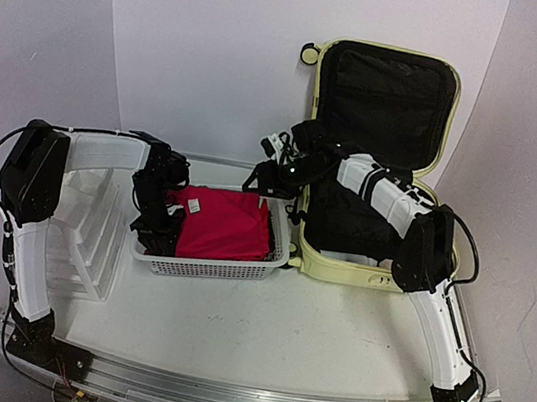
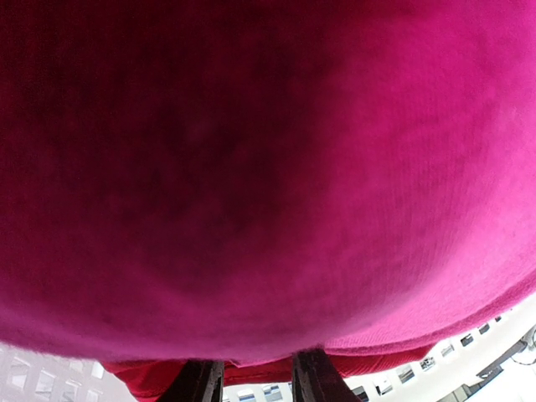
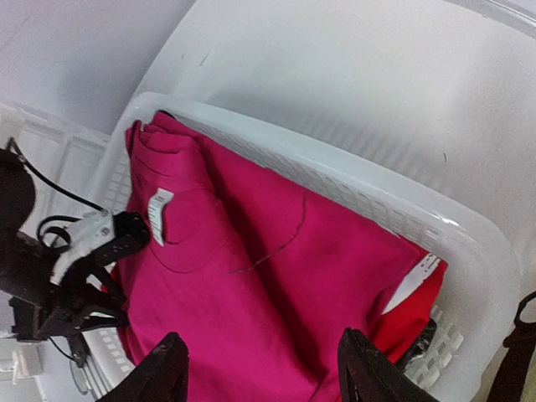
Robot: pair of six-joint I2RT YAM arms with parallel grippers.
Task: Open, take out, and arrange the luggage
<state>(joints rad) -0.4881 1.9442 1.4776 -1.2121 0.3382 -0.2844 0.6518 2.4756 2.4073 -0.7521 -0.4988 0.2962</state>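
Luggage (image 1: 384, 107) stood open just right of the basket (image 1: 208, 269), lid upright, black lining on show. All the action was at the basket: a folded pink garment (image 3: 251, 276) lay on top inside it, and a red garment (image 3: 410, 314) peeped out beneath at the basket's right corner. The right gripper (image 3: 264, 377) hung over the basket's right end, jaws apart and nothing between them, so the cloth there lay free. The left gripper (image 1: 155, 230) was down at the basket's left end, pressed into the pink cloth. Its wrist view was smothered in fabric, so I couldn't tell whether it pinched the cloth or merely pushed on it.

The step looked like settling the pink garment flat in the basket. To do it well, I'd say lift the right gripper straight up from the basket so no fold snags. Then tuck the left edge down inside the basket wall, not over its rim, and square the fold so the pile sits level.
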